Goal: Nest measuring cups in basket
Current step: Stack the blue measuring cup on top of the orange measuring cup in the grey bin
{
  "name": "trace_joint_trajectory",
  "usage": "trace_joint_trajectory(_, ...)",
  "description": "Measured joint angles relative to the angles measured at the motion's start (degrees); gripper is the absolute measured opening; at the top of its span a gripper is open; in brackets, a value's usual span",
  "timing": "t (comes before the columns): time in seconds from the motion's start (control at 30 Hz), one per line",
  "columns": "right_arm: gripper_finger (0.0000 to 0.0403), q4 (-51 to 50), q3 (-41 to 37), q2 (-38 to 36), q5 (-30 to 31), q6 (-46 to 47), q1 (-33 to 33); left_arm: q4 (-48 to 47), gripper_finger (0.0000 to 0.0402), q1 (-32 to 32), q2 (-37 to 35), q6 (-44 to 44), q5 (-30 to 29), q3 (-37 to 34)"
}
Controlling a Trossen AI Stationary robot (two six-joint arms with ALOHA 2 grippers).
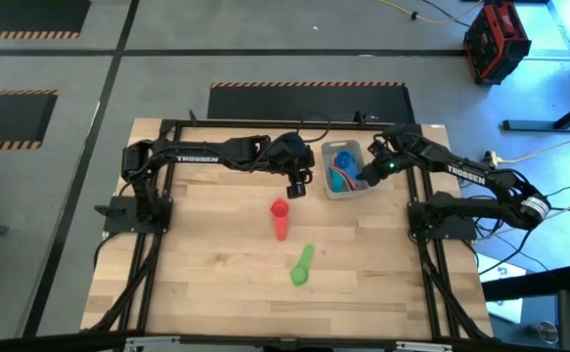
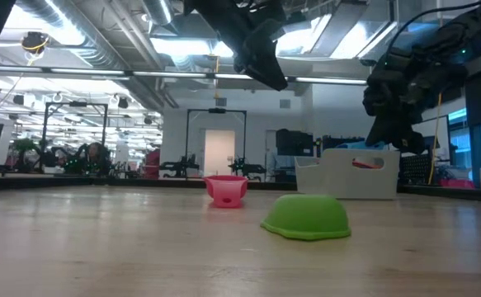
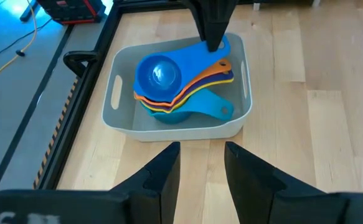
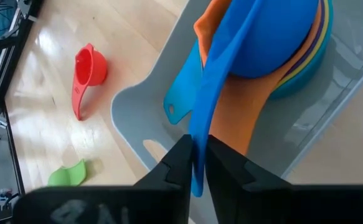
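1. Measuring cups lie in two groups in the high view: a nested stack (image 1: 341,168) sits in the basket (image 1: 359,190) at the table's back edge, just right of centre, while the red cup (image 1: 281,217) and the green cup (image 1: 302,266) lie well apart on the bare wooden table (image 1: 216,274). The right gripper (image 1: 371,174) is over the basket's right side; the left gripper (image 1: 295,186) hovers just left of the basket.

2. In the low view, we see the red cup (image 2: 226,190) upright and the green cup (image 2: 306,217) bowl-down, nearer the camera. The basket (image 2: 339,175) stands behind them.

3. From the left wrist, we see that arm's fingers (image 3: 159,180) standing partly apart with nothing between them, pointing toward the basket (image 3: 122,115). The blue cup (image 3: 162,73) tops the stack, above orange, purple, yellow and teal.

4. From the right wrist, the right fingers (image 4: 176,163) flank the blue cup's flat handle (image 4: 221,74) with a narrow gap; they grip it.

5. We judge these scoops light, stiff and smooth plastic, likely to slip or tip; the flat handle is the surest hold.
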Motion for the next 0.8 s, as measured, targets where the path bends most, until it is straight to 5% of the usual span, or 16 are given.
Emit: trace_joint_trajectory(0.8,0.0047,-1.1,0.0,2.0,-2.5,1.0,0.0,0.0,0.0118,0.0,0.0,0.1,-0.2,0.0)
